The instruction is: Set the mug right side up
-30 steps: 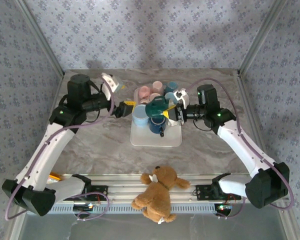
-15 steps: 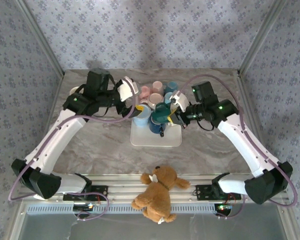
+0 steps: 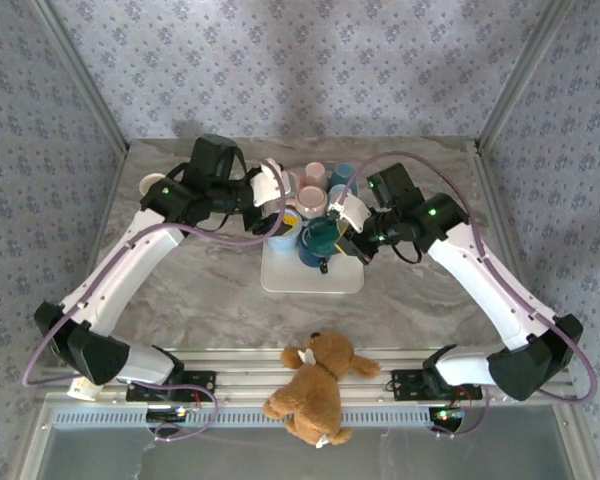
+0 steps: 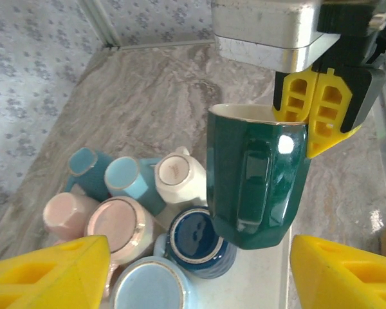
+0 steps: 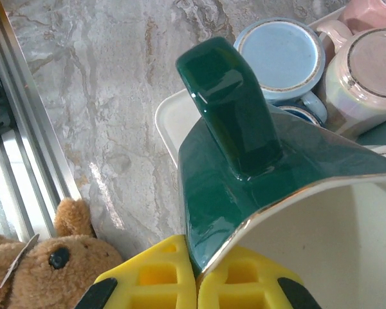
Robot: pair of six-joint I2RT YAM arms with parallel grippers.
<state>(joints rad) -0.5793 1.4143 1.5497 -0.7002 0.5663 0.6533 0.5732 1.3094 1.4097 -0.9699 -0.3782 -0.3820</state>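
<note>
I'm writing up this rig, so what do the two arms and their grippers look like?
The left arm and right arm have white links, black joints and a purple cable along each. The left gripper and right gripper have yellow, slotted fingers.

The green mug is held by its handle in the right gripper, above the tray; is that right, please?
Not quite. The right gripper pinches the green mug by its rim, not its handle; the left wrist view shows the handle free. The mug is indeed above the tray.
</note>
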